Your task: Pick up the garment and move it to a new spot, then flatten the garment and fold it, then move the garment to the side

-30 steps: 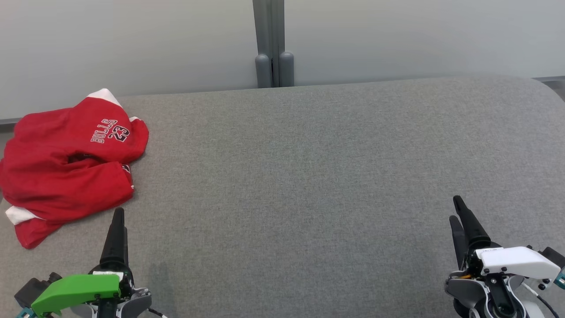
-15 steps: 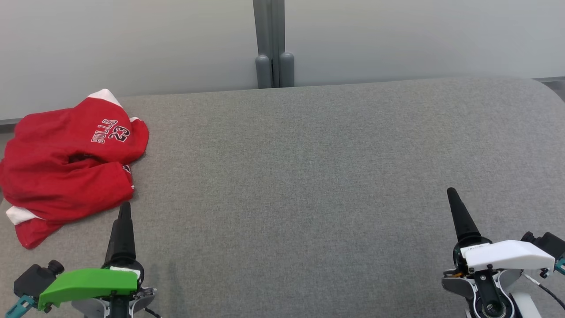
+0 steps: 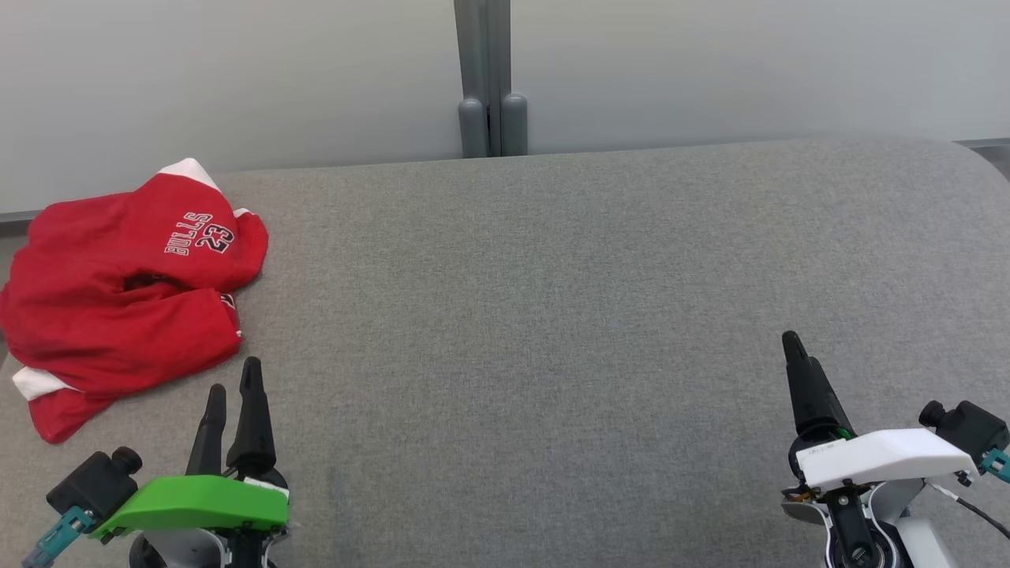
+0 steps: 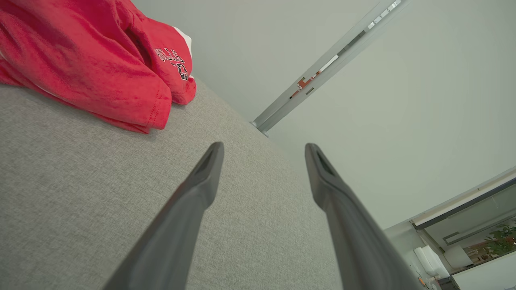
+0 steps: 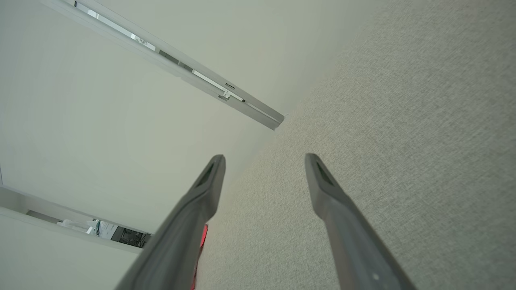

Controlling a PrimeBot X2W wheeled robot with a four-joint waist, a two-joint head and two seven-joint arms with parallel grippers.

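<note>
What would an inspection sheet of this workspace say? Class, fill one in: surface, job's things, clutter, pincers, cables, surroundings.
Surface: grey fabric surface, mostly bare.
Job's things: red garment, crumpled at the left edge, with white trim and a "BULLS 23" print showing; not held.
Clutter: nothing seen.
Pincers: left pincer open, close to the garment's near edge but not touching it; right pincer open, over bare fabric at the right.
Cables: thin dark cable by the right wrist, away from the garment.
Surroundings: pale wall panels behind the surface, meeting at a grey post.
</note>
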